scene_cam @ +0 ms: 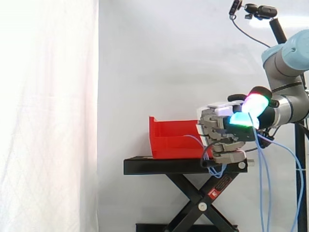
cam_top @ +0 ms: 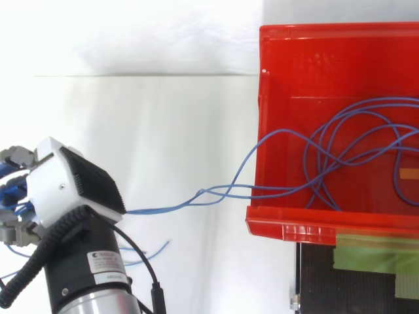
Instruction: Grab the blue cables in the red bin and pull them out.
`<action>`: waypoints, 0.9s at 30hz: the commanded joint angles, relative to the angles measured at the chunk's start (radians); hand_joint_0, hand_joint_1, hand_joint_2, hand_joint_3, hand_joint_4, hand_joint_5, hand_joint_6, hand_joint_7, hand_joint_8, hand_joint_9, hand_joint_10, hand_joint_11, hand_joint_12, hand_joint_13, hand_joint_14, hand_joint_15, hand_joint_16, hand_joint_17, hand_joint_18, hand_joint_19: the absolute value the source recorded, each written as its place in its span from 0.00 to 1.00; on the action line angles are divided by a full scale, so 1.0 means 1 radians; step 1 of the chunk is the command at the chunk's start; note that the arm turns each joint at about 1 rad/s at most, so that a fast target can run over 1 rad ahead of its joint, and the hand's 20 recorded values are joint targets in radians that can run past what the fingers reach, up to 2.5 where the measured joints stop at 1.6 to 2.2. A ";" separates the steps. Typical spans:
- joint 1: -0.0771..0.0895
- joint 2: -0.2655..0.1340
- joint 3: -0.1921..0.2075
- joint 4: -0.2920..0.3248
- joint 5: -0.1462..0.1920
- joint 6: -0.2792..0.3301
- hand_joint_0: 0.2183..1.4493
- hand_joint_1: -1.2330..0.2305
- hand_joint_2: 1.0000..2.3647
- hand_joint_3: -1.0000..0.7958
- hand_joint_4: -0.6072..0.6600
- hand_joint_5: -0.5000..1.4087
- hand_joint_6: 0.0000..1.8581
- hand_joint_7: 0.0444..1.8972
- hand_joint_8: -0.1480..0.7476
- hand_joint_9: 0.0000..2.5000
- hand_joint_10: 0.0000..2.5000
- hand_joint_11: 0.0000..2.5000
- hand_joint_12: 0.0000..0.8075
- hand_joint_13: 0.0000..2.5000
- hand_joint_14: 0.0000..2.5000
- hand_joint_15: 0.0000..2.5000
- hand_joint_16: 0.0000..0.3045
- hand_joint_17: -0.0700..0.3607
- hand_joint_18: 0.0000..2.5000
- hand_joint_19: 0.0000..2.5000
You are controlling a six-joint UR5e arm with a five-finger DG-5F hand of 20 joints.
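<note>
Background: white curtain (scene_cam: 48, 116) behind a black stand (scene_cam: 159, 166).
Side view, bin: red bin (scene_cam: 169, 140) on the stand's top.
Side view, hand: hand (scene_cam: 224, 135) overlapping the bin's right end, fingers clenched round the blue cables (scene_cam: 263, 183).
Side view, cables: one strand from bin to hand, others hanging at the right.
Top view, cables: coiled inside the bin, strands crossing its left wall, stretching left to the hand.
Top view, hand: apart from the bin.

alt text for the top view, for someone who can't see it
A robot hand at the lower left is closed on blue cables that run over the rim of a red bin on the right, where more loops lie inside.
</note>
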 commanded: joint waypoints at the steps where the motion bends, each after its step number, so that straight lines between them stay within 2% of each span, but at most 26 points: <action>1: 0.000 0.000 -0.001 0.043 0.000 0.000 0.55 0.22 0.00 0.00 0.47 0.69 0.61 0.29 0.35 0.52 0.00 0.69 0.36 0.46 0.49 0.56 0.13 0.37 0.40 0.49; 12: 0.003 0.000 0.000 0.140 0.000 0.000 0.55 0.22 0.00 0.00 0.47 0.69 0.62 0.29 0.35 0.52 0.00 0.69 0.36 0.46 0.49 0.57 0.13 0.37 0.40 0.50; 21: 0.005 0.000 0.000 0.145 0.006 0.001 0.55 0.22 0.00 0.00 0.47 0.69 0.62 0.29 0.35 0.52 0.00 0.68 0.35 0.46 0.48 0.56 0.13 0.38 0.40 0.49; 22: 0.006 0.000 0.000 0.145 0.015 0.003 0.55 0.22 0.00 0.00 0.47 0.69 0.61 0.29 0.36 0.52 0.00 0.68 0.36 0.46 0.48 0.56 0.13 0.37 0.40 0.50; 24: 0.008 0.000 0.000 0.145 0.055 0.000 0.55 0.22 0.00 0.00 0.47 0.69 0.62 0.29 0.36 0.52 0.00 0.69 0.36 0.46 0.48 0.56 0.13 0.37 0.40 0.50; 26: 0.012 0.000 -0.003 0.143 0.169 0.003 0.55 0.22 0.00 0.00 0.47 0.69 0.61 0.29 0.35 0.52 0.00 0.68 0.36 0.46 0.48 0.56 0.13 0.37 0.40 0.49; 27: 0.012 0.000 -0.003 0.143 0.169 0.003 0.55 0.22 0.00 0.00 0.47 0.69 0.61 0.29 0.35 0.52 0.00 0.68 0.36 0.46 0.48 0.56 0.13 0.38 0.40 0.49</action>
